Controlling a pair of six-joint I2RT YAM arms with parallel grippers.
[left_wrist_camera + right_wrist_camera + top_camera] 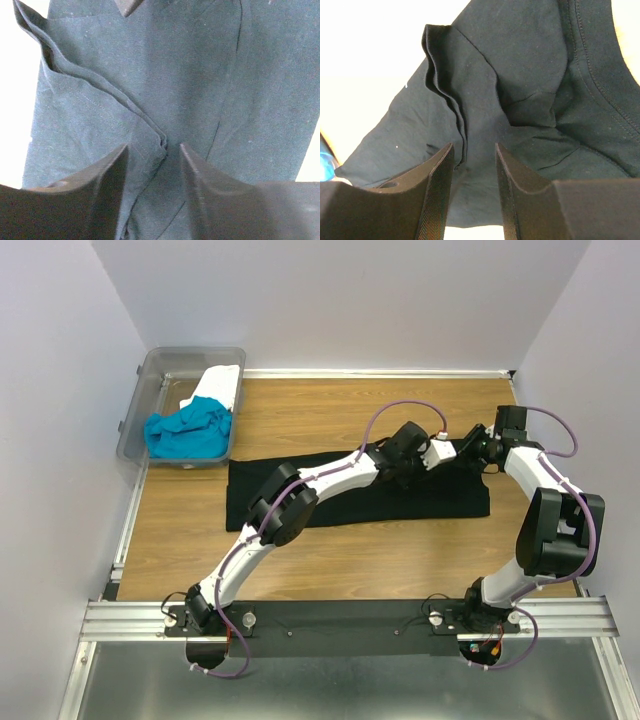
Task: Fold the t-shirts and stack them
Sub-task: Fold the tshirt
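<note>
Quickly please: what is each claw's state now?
Left claw: open, astride a black t-shirt fold.
Right claw: open, astride the same shirt.

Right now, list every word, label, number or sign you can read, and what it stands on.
None: no readable text in any view. The black t-shirt, turquoise t-shirt, white t-shirt and clear bin show no print or label.

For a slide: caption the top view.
Left hand and right hand at the black t-shirt; turquoise t-shirt, white t-shirt in bin.
</note>
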